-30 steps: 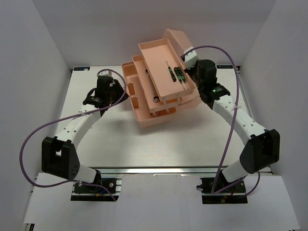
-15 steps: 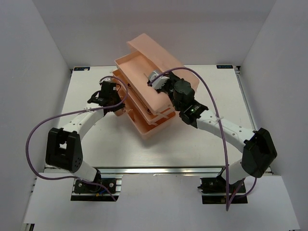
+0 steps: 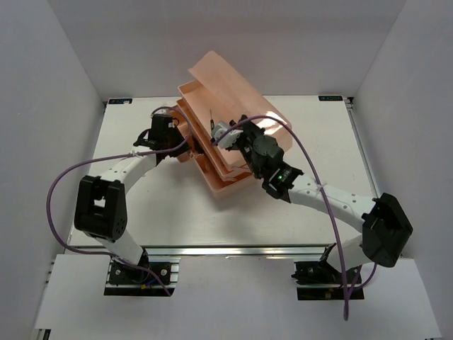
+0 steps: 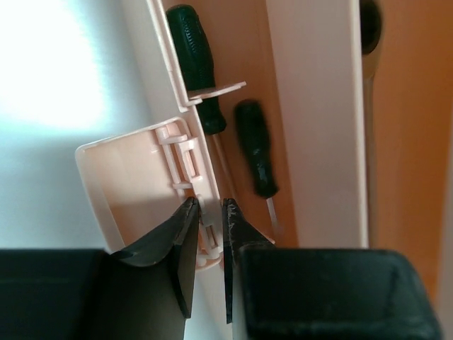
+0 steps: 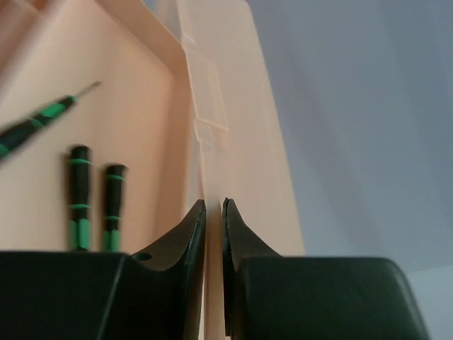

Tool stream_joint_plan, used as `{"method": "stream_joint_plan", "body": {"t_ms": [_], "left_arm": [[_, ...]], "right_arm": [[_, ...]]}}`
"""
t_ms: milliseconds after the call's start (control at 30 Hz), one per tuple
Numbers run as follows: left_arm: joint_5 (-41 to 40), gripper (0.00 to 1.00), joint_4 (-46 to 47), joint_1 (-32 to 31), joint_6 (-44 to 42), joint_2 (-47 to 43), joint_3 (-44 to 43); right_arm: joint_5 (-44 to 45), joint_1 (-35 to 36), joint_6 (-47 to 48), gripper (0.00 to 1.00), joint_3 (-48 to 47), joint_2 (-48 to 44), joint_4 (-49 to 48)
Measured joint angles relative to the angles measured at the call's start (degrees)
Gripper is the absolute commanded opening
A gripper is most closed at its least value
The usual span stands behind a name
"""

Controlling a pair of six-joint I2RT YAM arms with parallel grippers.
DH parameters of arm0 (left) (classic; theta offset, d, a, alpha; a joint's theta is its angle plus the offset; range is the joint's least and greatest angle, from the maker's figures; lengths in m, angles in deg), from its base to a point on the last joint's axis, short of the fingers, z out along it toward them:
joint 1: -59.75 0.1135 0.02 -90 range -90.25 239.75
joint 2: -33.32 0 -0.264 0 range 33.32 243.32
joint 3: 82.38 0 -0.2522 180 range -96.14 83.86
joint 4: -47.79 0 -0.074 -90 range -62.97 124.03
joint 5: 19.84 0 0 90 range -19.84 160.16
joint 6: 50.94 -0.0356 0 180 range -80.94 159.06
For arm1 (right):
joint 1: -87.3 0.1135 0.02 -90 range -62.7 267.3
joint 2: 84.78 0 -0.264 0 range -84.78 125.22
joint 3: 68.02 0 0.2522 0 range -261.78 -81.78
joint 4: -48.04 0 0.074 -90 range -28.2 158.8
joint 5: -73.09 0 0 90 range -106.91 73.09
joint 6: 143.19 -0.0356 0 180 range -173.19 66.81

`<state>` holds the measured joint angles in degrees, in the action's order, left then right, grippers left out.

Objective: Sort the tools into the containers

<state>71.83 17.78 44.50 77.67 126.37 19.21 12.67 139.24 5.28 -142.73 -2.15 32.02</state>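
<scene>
The salmon-pink toolbox [image 3: 237, 88] lies slanted mid-table, its trays stacked close under the raised lid. My left gripper [image 3: 176, 139] is shut on the hinge link at the box's left wall [image 4: 207, 212]; beside it lie two dark-handled screwdrivers [image 4: 195, 60] [image 4: 257, 150] in a lower compartment. A silver wrench [image 4: 369, 64] shows partly in the compartment to the right. My right gripper [image 3: 222, 134] is shut on the edge of the lid. The upper tray [image 5: 212, 170] holds two green-banded screwdrivers [image 5: 79, 202] [image 5: 113, 205] and a blurred third one [image 5: 35, 126].
The white tabletop [image 3: 318, 142] lies bare to the right of the box and in front of it [image 3: 212, 219]. White walls close in the cell on three sides. Purple cables [image 3: 311, 152] loop over both arms.
My right gripper has swung the upper tray and lid leftward over the box, folding the trays together. My left gripper has moved in and closed on the box's left wall.
</scene>
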Motion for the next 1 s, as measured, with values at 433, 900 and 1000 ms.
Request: {"method": "stream_joint_plan", "body": {"t_ms": [433,900,1000], "left_arm": [[20.87,0.26,12.55,-0.44,9.22,13.88,-7.63],[24.98,0.23,21.44,-0.2,13.35,19.21,-9.9],[24.85,0.14,20.79,0.42,13.33,18.99,-10.12]], "right_arm": [[1.2,5.79,0.09,0.52,7.04,-0.94,-0.22],[-20.94,15.85,-16.46,0.35,-0.68,-6.6,19.56],[-25.94,12.24,-22.53,0.0,-4.2,-8.48,22.75]]}}
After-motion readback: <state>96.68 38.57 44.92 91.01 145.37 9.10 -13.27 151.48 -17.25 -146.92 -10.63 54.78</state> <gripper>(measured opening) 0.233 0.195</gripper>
